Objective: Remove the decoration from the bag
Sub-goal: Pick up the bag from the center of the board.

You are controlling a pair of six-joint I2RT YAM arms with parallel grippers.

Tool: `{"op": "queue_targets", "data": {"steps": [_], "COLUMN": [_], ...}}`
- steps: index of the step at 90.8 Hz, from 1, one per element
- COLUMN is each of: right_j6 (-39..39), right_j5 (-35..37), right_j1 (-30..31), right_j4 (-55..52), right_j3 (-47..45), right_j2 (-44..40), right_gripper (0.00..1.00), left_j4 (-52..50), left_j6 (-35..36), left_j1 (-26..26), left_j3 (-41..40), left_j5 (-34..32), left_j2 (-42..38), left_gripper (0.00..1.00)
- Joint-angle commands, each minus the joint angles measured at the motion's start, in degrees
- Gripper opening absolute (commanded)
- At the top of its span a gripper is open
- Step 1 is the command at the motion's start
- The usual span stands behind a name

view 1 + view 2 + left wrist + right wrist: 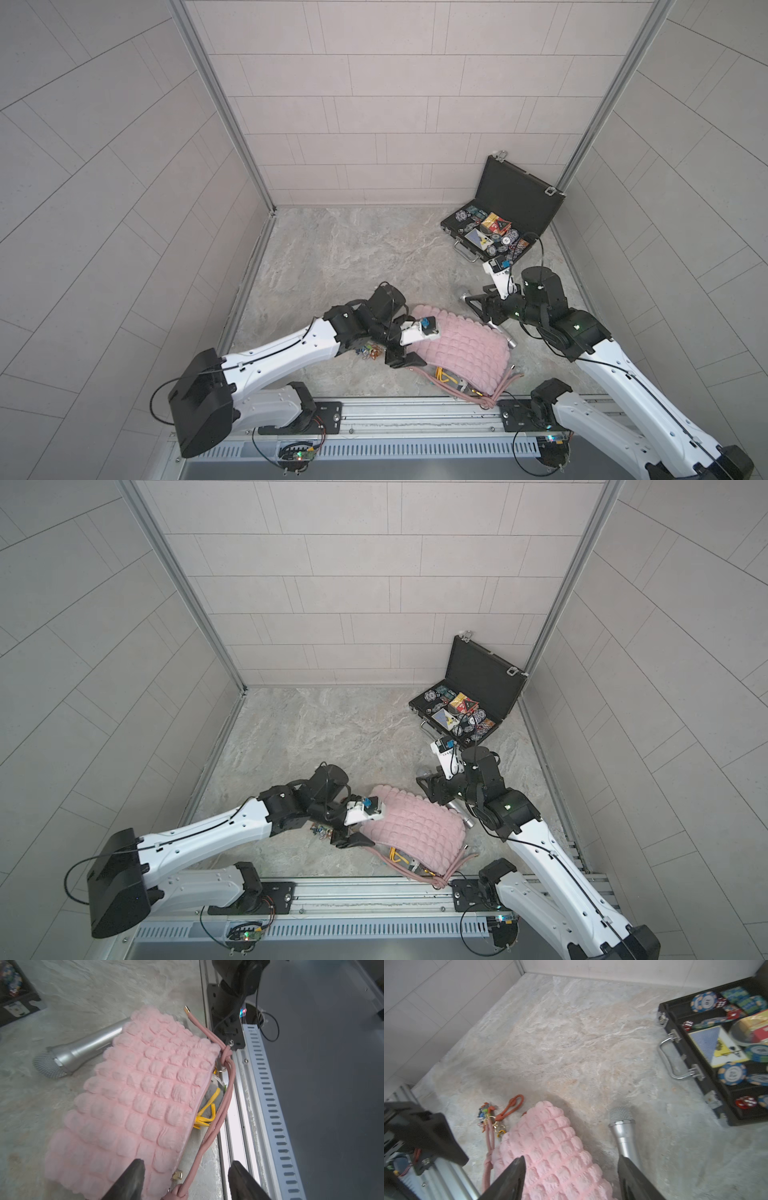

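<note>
Grey-tiled walls enclose a marbled stone floor (pixel 353 266), and the pale-pink quilted bag (pixel 465 349) lies low and centre in both top views, its pink cord straps (pixel 465 390) trailing toward the metal rail at the frame's bottom. A yellow-strapped grey item (pixel 209 1105), possibly a plush charm, peeks from the bag's open edge in the left wrist view. A cluster of colourful charms with an orange loop (pixel 500 1115) lies on the floor just left of the bag. The left gripper (pixel 185 1180) stands open, jaws straddling the bag's corner and strap, holding nothing. The right gripper (pixel 571 1178) is also open and empty above the bag's other end. A silver microphone (pixel 623 1134) lies beside the bag. An open black case of poker chips (pixel 498 224) sits upper right.
</note>
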Motion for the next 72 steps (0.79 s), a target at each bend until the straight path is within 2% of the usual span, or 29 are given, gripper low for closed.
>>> {"op": "queue_targets", "data": {"steps": [1,7,18,32,35,37,51,61,72], "right_j6": [2.47,1.99,1.87,1.78,1.68,1.71,1.59,1.12,0.88], "right_j5": [6.48,6.98,7.60,7.56,7.46,7.33,6.28,6.11,6.03], "right_j1": [0.03,0.05,-0.10,-0.23,-0.21,-0.21,-0.37,-0.37,-0.44], "right_j4": [-1.13,-0.72,0.59,1.48,1.46,1.46,1.64,1.55,1.62], "right_j3": [-1.21,-1.86,-2.56,-3.03,-3.13,-3.25,-3.49,-3.23,-3.08], "right_j2": [-0.23,0.01,0.37,0.51,0.40,0.45,0.86,1.07,1.47], "right_gripper": [0.79,0.81,0.84,0.91,0.98,1.00,1.00,1.00,1.00], "left_j4": [1.67,1.61,4.60,8.91,10.03,10.98,17.18,20.53,24.50], "left_j6": [5.88,8.10,9.82,9.29,9.42,9.51,10.06,9.76,11.12], "left_j1": [-3.94,-7.24,-13.36,-18.40,-18.89,-19.03,-19.05,-19.74,-20.17], "left_j3": [-0.65,-1.11,-2.85,-4.28,-4.61,-4.64,-4.53,-4.15,-5.77], "left_j5": [-8.69,-12.06,-22.19,-28.92,-31.67,-33.10,-44.79,-51.11,-52.82], "left_j2": [2.38,2.46,4.06,8.85,9.84,10.69,15.95,15.64,13.38], "left_gripper": [0.67,0.68,0.69,0.71,0.71,0.71,0.71,0.71,0.71]}}
